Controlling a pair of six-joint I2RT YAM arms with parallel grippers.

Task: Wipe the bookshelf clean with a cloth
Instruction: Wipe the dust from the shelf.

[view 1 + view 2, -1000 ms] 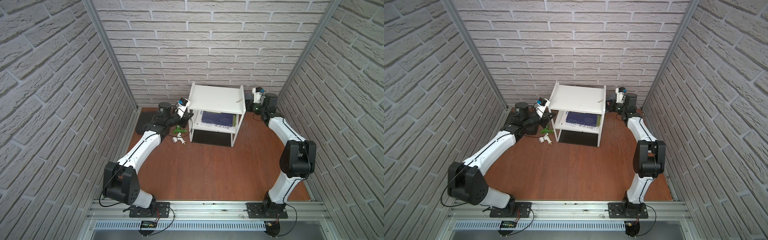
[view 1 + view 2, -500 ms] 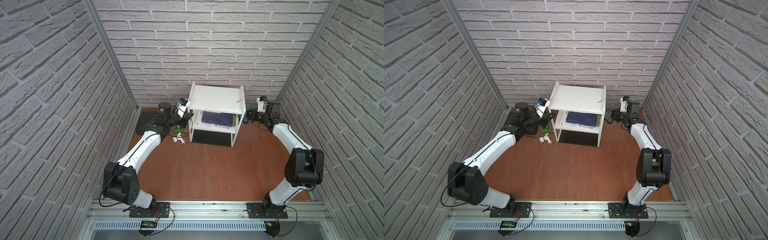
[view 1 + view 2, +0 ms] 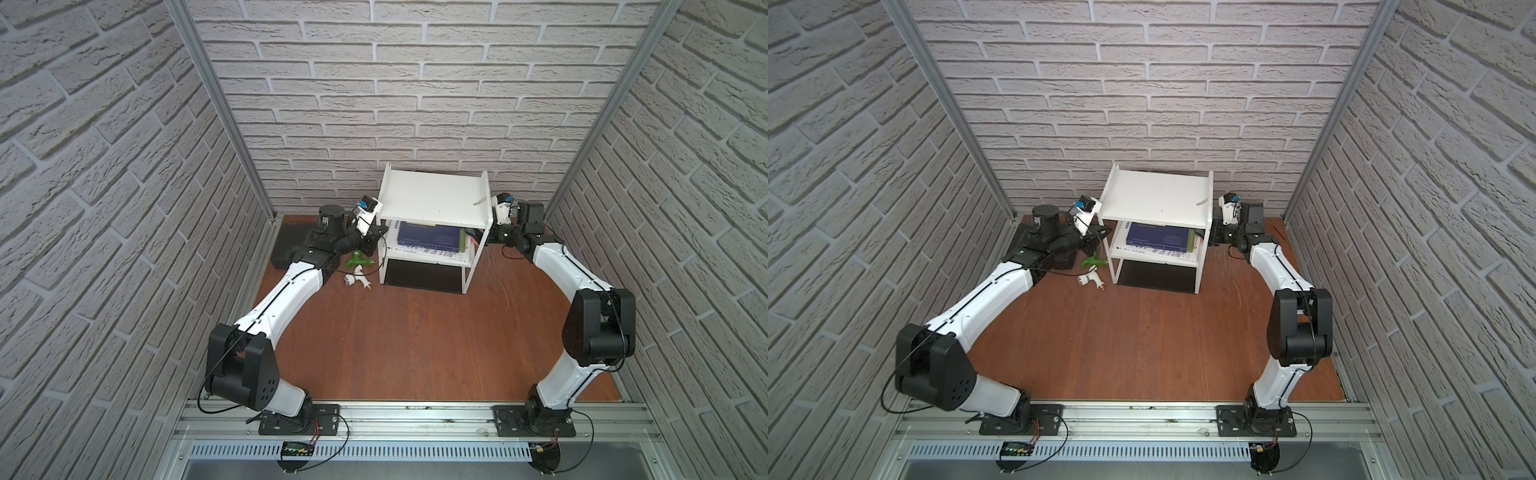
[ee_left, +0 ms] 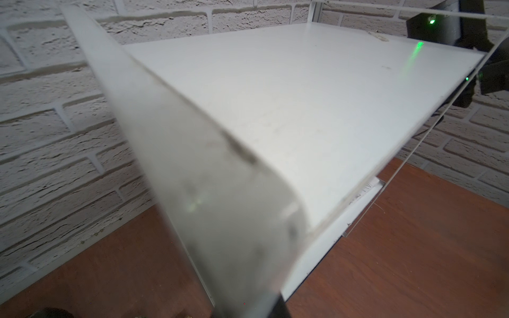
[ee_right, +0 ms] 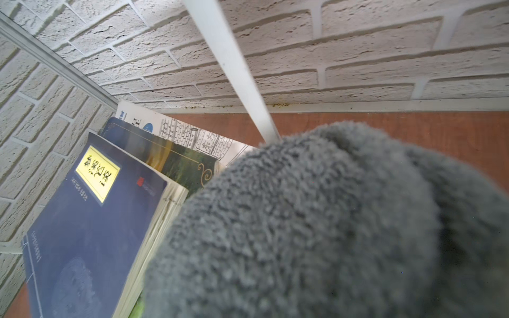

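Bunching at three o'clock of the bookshelf (image 3: 432, 199), grey cloth (image 5: 330, 220) is clamped by right gripper (image 3: 490, 237); left gripper (image 3: 376, 239) is closed at nine.

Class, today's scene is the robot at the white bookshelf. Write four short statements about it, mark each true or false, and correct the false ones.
1. Books are stacked on the top board of the bookshelf. False: the books lie on its middle shelf.
2. The right gripper holds a grey cloth beside the books. True.
3. The uppermost book has a red cover. False: it is dark blue with a yellow label.
4. A green tee fitting lies on the table near the left gripper. True.
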